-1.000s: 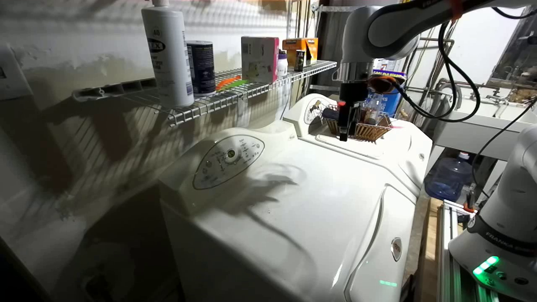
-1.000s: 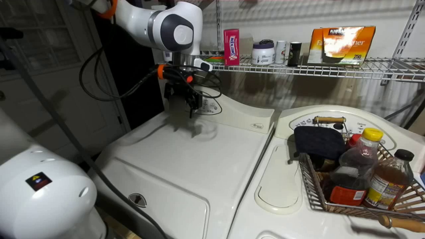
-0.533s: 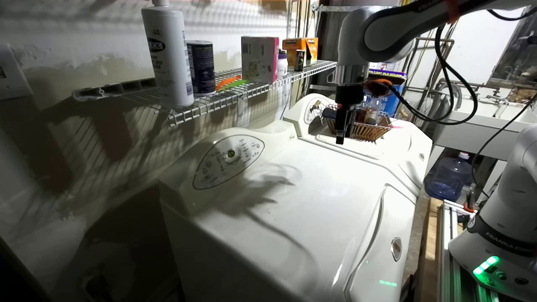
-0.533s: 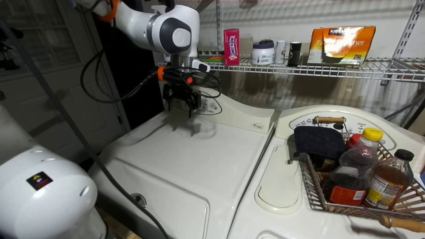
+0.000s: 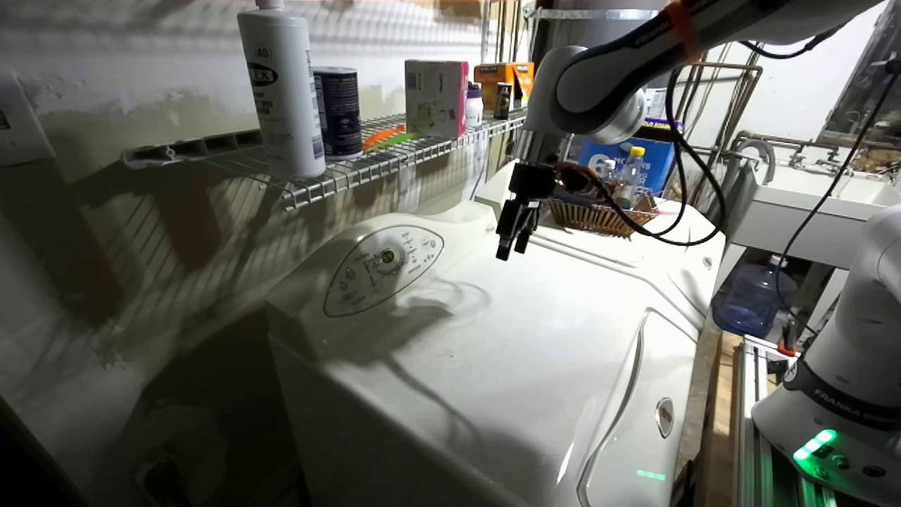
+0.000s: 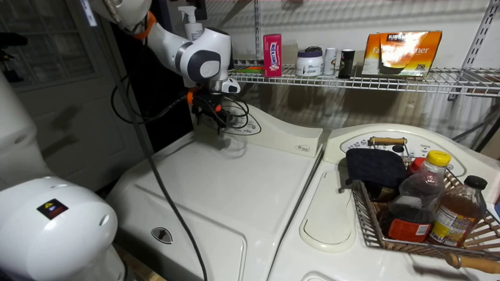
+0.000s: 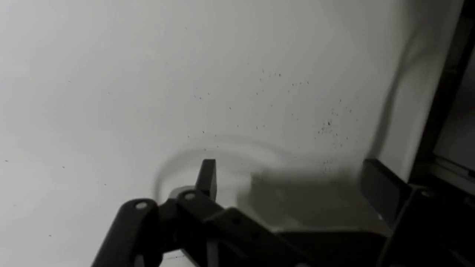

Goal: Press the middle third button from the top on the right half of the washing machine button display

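Note:
The washing machine is the large glossy white appliance with a curved top; it shows in both exterior views [image 5: 542,324] [image 6: 218,179] and its speckled lid fills the wrist view [image 7: 130,92]. The button display [image 5: 366,283] is an oval panel with a round knob and small marks on the sloped back. In an exterior view the display [image 6: 252,127] is partly hidden behind my gripper and its cables. My gripper [image 5: 512,252] [image 6: 208,124] is above the lid, in front of and apart from the display. In the wrist view my gripper [image 7: 289,167] has its fingers spread with nothing between them.
A wire shelf [image 6: 297,81] with bottles and boxes runs along the wall above the display. A neighbouring white appliance [image 6: 328,210] bears a basket [image 6: 369,218] of bottles. Loose cables [image 5: 679,239] hang from the wrist.
My gripper has moved left and lower in an exterior view, closer to the display, and now tilts. In an exterior view the wrist has dropped and a spray bottle shows behind it. The fingers stay apart.

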